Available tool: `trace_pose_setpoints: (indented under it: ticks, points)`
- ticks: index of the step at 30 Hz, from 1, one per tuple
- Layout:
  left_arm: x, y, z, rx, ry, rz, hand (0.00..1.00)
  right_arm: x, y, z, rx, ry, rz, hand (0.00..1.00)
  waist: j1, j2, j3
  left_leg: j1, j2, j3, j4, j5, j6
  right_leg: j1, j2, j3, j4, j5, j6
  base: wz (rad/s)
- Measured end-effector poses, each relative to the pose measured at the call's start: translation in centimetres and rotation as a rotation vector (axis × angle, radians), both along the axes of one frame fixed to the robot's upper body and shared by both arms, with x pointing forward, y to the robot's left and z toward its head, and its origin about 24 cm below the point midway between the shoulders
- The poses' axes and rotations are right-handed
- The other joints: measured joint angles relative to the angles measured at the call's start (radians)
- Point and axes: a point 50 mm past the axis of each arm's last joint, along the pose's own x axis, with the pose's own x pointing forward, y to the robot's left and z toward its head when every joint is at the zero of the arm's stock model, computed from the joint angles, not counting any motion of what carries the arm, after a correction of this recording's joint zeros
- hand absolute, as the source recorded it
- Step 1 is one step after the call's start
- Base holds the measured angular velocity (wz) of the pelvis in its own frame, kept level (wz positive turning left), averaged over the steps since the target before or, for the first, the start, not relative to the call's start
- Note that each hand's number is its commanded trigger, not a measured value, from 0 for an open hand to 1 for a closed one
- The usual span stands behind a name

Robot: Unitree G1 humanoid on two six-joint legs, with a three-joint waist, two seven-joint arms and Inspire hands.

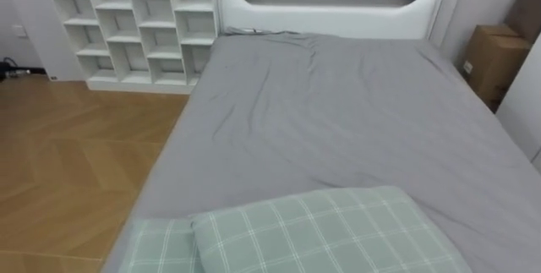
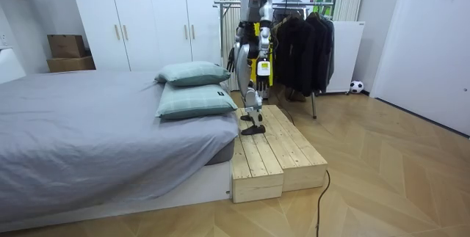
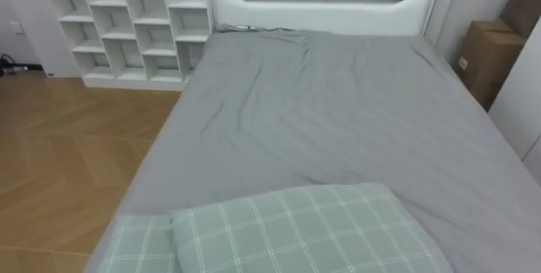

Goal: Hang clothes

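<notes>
The robot stands on a wooden step (image 2: pixel 272 149) at the pillow end of the bed (image 1: pixel 338 112) and looks down it. The bed has a grey sheet and two green checked pillows (image 1: pixel 321 231) on it. The dark clothes (image 2: pixel 301 35) hang on the rack (image 2: pixel 220 4) behind the robot, so that part looks done. One dark hand (image 2: pixel 231 62) hangs by its body, too small to tell which hand it is, but it is not holding anything. I think it wants more clothes.
</notes>
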Motion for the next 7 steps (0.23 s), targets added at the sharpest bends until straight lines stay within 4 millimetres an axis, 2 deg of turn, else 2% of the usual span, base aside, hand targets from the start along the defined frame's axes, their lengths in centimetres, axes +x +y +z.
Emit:
trace_pose_setpoints:
  ticks: [3,7]
  points:
    - [-0.03,0.0,0.0,0.0,0.006,0.002,0.0,-0.07,0.05,-0.01,0.012,0.006,-0.003,0.0,-0.002,-0.001,-0.0004,0.001,0.0,0.0,0.0,0.001,-0.001,0.0,0.002,0.019,0.0,0.0,0.0,0.0]
    - [-0.12,0.01,0.0,0.0,0.013,0.003,0.0,-0.05,0.06,-0.01,0.014,0.005,-0.003,0.0,-0.002,-0.002,-0.0002,0.001,0.001,-0.001,0.0,0.001,-0.001,0.0,0.002,0.02,0.0,0.0,0.0,0.0]
